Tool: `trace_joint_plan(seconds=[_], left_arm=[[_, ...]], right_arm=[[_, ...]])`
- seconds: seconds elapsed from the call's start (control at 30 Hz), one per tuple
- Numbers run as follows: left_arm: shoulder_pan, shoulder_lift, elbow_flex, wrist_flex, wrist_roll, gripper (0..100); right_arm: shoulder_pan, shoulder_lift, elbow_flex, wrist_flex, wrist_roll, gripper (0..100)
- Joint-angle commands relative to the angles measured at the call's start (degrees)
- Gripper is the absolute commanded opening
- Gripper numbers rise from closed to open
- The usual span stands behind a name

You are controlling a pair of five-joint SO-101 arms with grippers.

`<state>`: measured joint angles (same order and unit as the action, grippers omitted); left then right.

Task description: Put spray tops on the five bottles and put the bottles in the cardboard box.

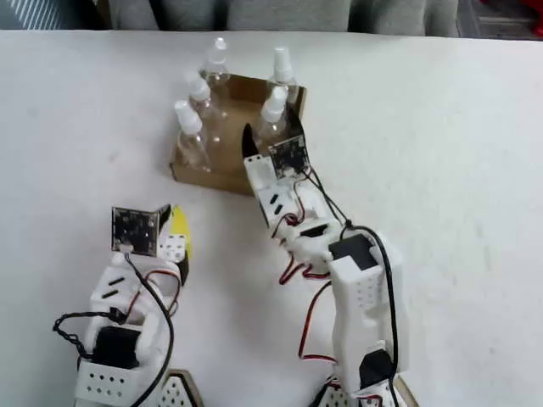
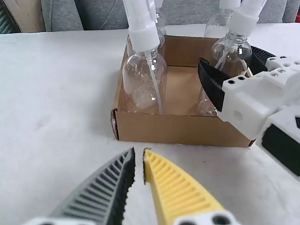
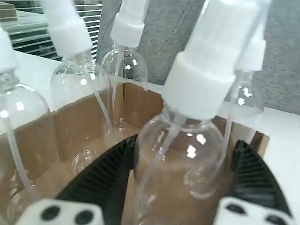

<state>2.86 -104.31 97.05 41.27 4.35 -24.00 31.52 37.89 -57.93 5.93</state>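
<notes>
**Q:** High view: where do the task's things stand?

**A:** The cardboard box (image 1: 222,178) lies on the white surface (image 1: 441,127). Five bottles stand upright inside it, each fitted with a white spray top. The right gripper (image 1: 273,129) straddles the near-corner bottle (image 1: 272,119), with its black fingers released and spread, one on either side. Of the four other bottles (image 1: 192,140), three stand in a row along the box's left side and one at its far right corner. The left gripper (image 1: 174,216) lies near the box's front wall, apart from it and well to the side of the right arm.

**Q:** Left wrist view: how does the left gripper stand?

**A:** The left gripper (image 2: 139,154) is clenched, with its grey and yellow fingers tip to tip and a thin slit between them. It points at the box's front wall (image 2: 178,129). At the box's corner, the right gripper (image 2: 228,58) flanks the near-corner bottle (image 2: 232,51).

**Q:** Right wrist view: is the bottle gripped?

**A:** The near-corner bottle (image 3: 183,159) stands between the two black fingers (image 3: 108,173). One finger lies against its wall. The other sits just beside it, with a sliver of cardboard showing between them. The bottle's spray top (image 3: 206,79) is seated on the neck, and its dip tube runs down inside. Behind it, more capped bottles stand along the box wall (image 3: 70,122).
</notes>
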Motion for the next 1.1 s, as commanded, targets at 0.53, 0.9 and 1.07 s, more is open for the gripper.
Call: trace_joint_plan(seconds=[0.53, 0.9, 1.07], left_arm=[[-0.57, -0.57, -0.09, 0.09, -0.44, 6], [-0.57, -0.57, -0.09, 0.09, -0.44, 6], [-0.57, -0.57, -0.09, 0.18, -0.44, 6]], right_arm=[[-0.75, -12.44, 5.01, 0.31, 0.00, 26.9], [-0.92, -36.26, 25.41, 0.40, -3.52, 26.5], [0.04, -48.84, 35.78, 0.40, -3.16, 13.4]])
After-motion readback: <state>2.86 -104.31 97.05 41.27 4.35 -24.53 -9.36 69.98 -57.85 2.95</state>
